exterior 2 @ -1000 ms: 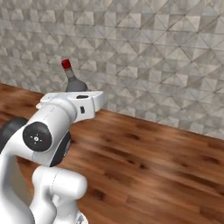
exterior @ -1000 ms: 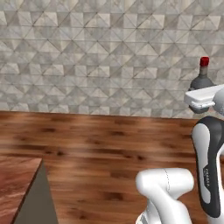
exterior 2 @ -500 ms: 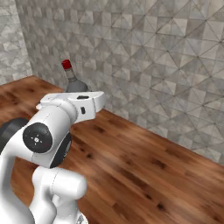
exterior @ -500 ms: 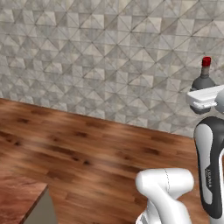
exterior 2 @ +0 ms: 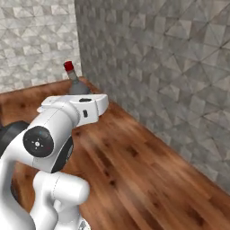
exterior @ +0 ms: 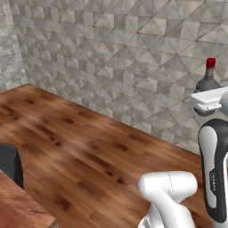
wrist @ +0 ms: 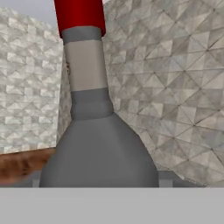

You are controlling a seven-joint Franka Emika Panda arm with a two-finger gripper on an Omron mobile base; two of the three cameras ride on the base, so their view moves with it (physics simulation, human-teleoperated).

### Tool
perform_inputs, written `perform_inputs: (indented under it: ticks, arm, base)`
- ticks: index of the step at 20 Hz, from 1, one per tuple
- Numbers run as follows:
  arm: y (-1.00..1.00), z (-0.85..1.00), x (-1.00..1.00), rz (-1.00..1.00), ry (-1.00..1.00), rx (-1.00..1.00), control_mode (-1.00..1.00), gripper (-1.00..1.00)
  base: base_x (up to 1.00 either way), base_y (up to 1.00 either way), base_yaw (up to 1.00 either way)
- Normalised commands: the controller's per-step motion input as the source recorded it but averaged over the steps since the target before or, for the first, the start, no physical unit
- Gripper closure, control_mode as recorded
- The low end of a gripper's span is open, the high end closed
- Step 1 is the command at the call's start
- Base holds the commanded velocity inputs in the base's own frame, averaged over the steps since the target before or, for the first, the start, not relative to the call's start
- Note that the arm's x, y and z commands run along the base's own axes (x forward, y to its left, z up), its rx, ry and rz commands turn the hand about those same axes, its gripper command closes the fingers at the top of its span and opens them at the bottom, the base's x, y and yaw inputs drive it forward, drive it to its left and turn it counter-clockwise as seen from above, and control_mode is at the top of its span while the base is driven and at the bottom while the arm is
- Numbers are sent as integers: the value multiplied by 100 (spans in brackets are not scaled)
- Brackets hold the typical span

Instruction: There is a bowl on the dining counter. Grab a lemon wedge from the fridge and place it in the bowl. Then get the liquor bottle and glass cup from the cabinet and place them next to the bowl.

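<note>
The liquor bottle (wrist: 98,148), dark grey with a narrow neck and a red cap, stands upright in my gripper (wrist: 100,177), which is shut on its wide body. From the left base view the bottle (exterior: 208,80) rises behind the white hand at the right edge. From the right base view the bottle (exterior 2: 74,83) pokes up over the hand (exterior 2: 85,105), held high above the floor. A corner of the reddish-brown dining counter (exterior: 18,207) shows at the lower left. The bowl, lemon wedge, glass cup, fridge and cabinet are out of view.
A grey stone-tiled wall (exterior: 124,58) runs across the back and meets a second wall at a corner (exterior 2: 76,45). Brown wood floor (exterior: 89,151) spreads below. A black object (exterior: 10,164) sits at the counter's edge.
The whole picture has swung as the base turns: the wall corner has come into view and the counter has slid further down at the lower left. The bottle stays in the hand.
</note>
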Motion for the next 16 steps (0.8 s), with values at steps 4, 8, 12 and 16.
perform_inputs:
  ticks: [4,8,12,16]
  arm:
    - [0,0,0,0,0,0,100,100]
    - [0,0,0,0,0,0,100,100]
    - [0,0,0,0,0,0,100,100]
    - [0,0,0,0,0,0,100,100]
  base:
    - [100,-3,55]
    - [100,-7,55]
    - [100,-16,55]
    - [100,-40,49]
